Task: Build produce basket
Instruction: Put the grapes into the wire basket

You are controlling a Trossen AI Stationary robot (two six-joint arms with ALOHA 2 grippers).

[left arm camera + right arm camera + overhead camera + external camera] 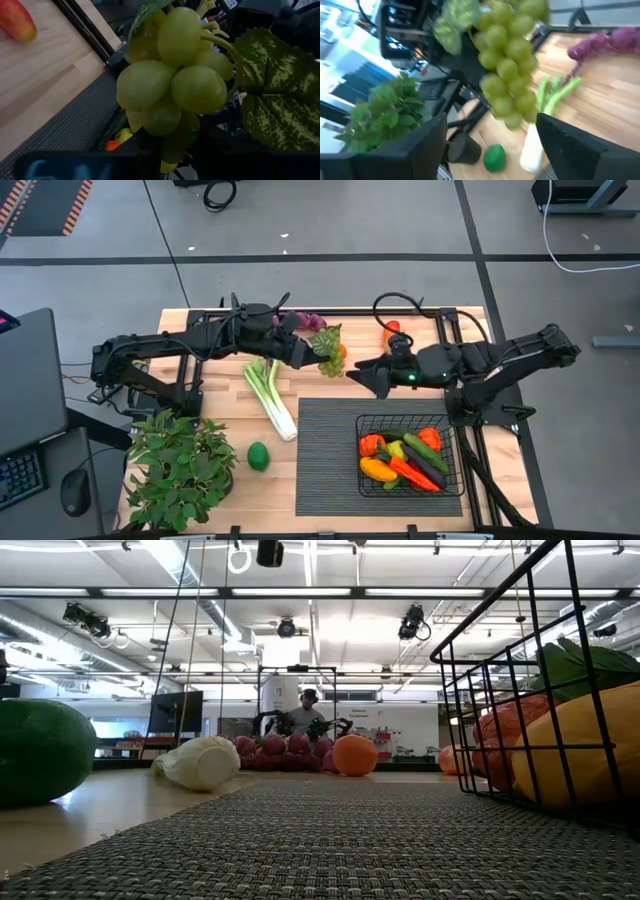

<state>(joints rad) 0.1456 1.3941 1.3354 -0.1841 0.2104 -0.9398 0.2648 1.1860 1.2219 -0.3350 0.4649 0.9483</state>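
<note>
Holding green grapes [328, 352] aloft, the left gripper [303, 352] presents them for handover; the right gripper [352, 373] moves in, wide open, nearer the basket [450, 470].

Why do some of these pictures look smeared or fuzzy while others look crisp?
Right wrist view: the hanging green grapes and the potted plant are streaked, as if the camera is moving. Left wrist view: the grapes fill the picture crisply, the table behind soft. Low view: the near basket and mat look crisp. High view: evenly lit, sharp.
</note>
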